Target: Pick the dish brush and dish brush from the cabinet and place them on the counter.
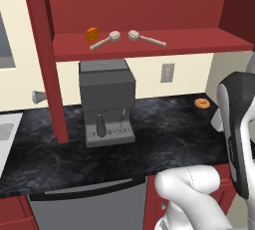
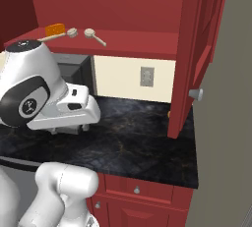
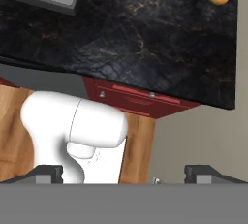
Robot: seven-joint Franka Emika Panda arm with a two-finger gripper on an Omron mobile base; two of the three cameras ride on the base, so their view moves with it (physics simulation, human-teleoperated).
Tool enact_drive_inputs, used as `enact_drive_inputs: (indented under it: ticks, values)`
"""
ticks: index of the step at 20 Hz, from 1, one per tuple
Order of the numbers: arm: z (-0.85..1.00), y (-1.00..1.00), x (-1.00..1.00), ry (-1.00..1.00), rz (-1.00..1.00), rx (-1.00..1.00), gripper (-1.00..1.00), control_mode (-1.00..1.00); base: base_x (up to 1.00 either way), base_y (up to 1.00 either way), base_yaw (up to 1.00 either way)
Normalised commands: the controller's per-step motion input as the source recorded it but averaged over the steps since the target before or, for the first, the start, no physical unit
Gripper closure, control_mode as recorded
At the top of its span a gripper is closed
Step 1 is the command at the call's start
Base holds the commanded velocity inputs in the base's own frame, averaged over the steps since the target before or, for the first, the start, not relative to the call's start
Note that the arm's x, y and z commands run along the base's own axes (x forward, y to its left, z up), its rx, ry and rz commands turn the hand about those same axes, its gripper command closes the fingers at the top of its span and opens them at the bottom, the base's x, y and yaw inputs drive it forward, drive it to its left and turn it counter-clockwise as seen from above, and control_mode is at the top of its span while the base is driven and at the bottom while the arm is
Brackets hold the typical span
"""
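Nothing of the task had been done, judging by how things lay. Both dish brushes sat on the red inner shelf (image 1: 189,42) of the open wall cabinet (image 1: 139,0), in the upper middle of the left base view. The left dish brush (image 1: 106,40) lay with its round head towards the right and its handle running down to the left. The right dish brush (image 1: 145,37) lay with its head to the left and its handle pointing right. Their heads were near each other but apart. A small orange block (image 1: 91,34) stood just beside the left brush, at the left end of the shelf.

Below, the black veined bench (image 1: 169,129) carried a grey coffee machine (image 1: 107,102) at centre left of that view and a small orange ring, like a doughnut (image 1: 201,103), at the right. No brush lay on the bench.

The hand (image 3: 123,174) was spread wide and empty, its two dark fingertips (image 3: 46,173) at the bottom corners of the hand view, looking down over the bench's front edge and the red drawers (image 3: 135,99) below it. It was well apart from the shelf.

What was left, as I judge it: reach up to the shelf, take one brush, set it on the bench, then do the same for the other.
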Motion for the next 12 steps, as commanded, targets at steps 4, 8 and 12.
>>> enact_drive_inputs:
  ticks: [4, 8, 12]
  values:
    - [-0.02, 0.07, 0.64, 0.03, 0.04, 0.0, -1.0, -1.0, 0.0, 0.0, 0.0]
    - [0.01, 0.09, 0.71, 0.0, 0.04, 0.0, -1.0, -1.0, 0.0, 0.0, 0.0]
    - [0.12, 0.02, 0.66, -0.05, 0.02, 0.03, -1.0, -1.0, 0.0, 0.0, 0.0]
